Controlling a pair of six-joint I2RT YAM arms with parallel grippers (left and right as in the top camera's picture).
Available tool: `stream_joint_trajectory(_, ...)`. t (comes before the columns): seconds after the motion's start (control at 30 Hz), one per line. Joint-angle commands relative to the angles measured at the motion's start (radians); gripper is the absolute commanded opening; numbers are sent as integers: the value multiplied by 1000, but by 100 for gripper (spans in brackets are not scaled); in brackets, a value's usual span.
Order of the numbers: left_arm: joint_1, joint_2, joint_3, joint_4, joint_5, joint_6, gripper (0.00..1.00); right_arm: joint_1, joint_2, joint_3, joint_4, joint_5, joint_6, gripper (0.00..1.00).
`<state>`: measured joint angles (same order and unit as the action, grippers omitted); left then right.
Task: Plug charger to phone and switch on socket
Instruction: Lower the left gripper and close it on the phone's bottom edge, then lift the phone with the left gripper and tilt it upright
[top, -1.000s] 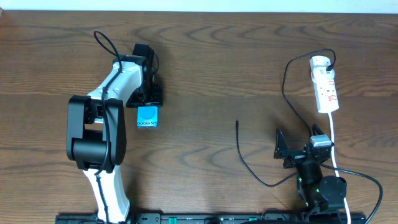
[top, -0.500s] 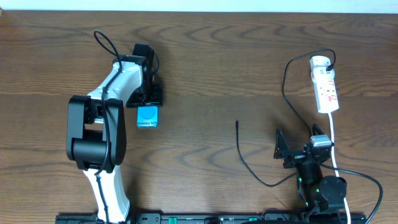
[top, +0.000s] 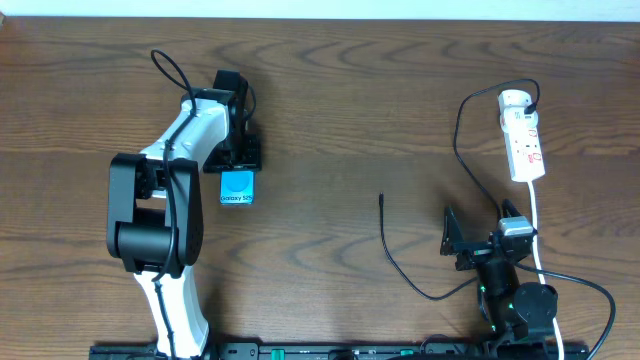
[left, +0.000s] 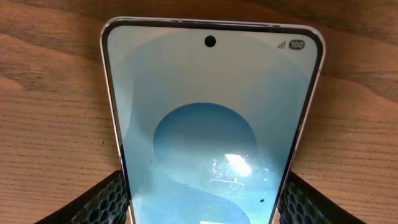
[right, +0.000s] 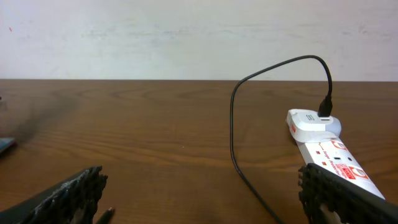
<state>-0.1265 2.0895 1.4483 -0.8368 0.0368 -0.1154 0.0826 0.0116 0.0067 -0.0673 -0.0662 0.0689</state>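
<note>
Brown wooden table (top: 330, 90) fills the overhead view. At upper right lies the socket (top: 524, 140). Its charger cable (top: 400, 275) loops down to a loose tip (top: 381, 198) right of centre. The phone (top: 237, 187) sits left of centre, screen up, pinched at its sides by the left gripper (left: 204, 196). The right gripper (right: 199, 193), lower right, is spread wide and empty. Likely risks: the slim tip (easy to miss) may slip or twist when picked up, and a light pinch could let the phone skid during insertion.
</note>
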Motion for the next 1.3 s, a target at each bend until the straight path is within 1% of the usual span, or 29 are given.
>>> stream_joint_trajectory(0.0, 3, 19, -15, -9, -19, -17, 7, 5, -4, -1, -4, 5, 13, 99)
stream_joint_trajectory(0.13, 3, 10, 25, -53, -14, -24, 7, 5, -4, -1, -4, 5, 13, 99)
stream_joint_trajectory(0.43, 3, -127, 41, -64, 151, -26, 7, 5, -4, -1, -4, 5, 13, 99)
stream_joint_trajectory(0.5, 3, -167, 41, -71, 197, -46, 7, 5, -4, -2, -4, 5, 13, 99)
stream_joint_trajectory(0.53, 3, -197, 41, -76, 228, -87, 7, 5, -4, -1, -4, 5, 13, 99)
stream_joint_trajectory(0.57, 3, -207, 41, -78, 241, -103, 7, 5, -4, -1, -4, 5, 13, 99)
stream_joint_trajectory(0.6, 3, -224, 41, -79, 262, -135, 7, 5, -4, -1, -4, 5, 13, 99)
stream_joint_trajectory(0.67, 3, -265, 41, -82, 335, -246, 8, 5, -4, -1, -4, 5, 13, 99)
stream_joint_trajectory(0.7, 4, -278, 41, -83, 366, -284, 7, 5, -4, -1, -4, 5, 13, 99)
stream_joint_trajectory(0.77, 9, -307, 41, -83, 468, -422, 7, 5, -4, -1, -4, 5, 13, 99)
stream_joint_trajectory(0.8, 13, -313, 41, -83, 496, -465, 7, 5, -4, -2, -4, 5, 13, 99)
stream_joint_trajectory(0.87, 28, -320, 41, -89, 605, -611, 7, 5, -4, -2, -4, 4, 13, 99)
stream_joint_trajectory(0.9, 39, -320, 41, -92, 680, -687, 7, 5, -4, -2, -4, 5, 13, 99)
stream_joint_trajectory(0.93, 54, -320, 41, -99, 791, -781, 7, 5, -4, -1, -4, 5, 13, 99)
stream_joint_trajectory(1.03, 85, -320, 41, -101, 1045, -962, 7, 5, -4, -1, -4, 5, 13, 99)
stream_joint_trajectory(1.07, 92, -320, 41, -100, 1094, -999, 7, 5, -4, -1, -4, 5, 13, 99)
stream_joint_trajectory(1.1, 106, -320, 41, -100, 1181, -1059, 7, 5, -4, -2, -4, 5, 13, 99)
stream_joint_trajectory(1.27, 144, -320, 41, -100, 1436, -1181, 7, 5, -4, -1, -4, 5, 13, 99)
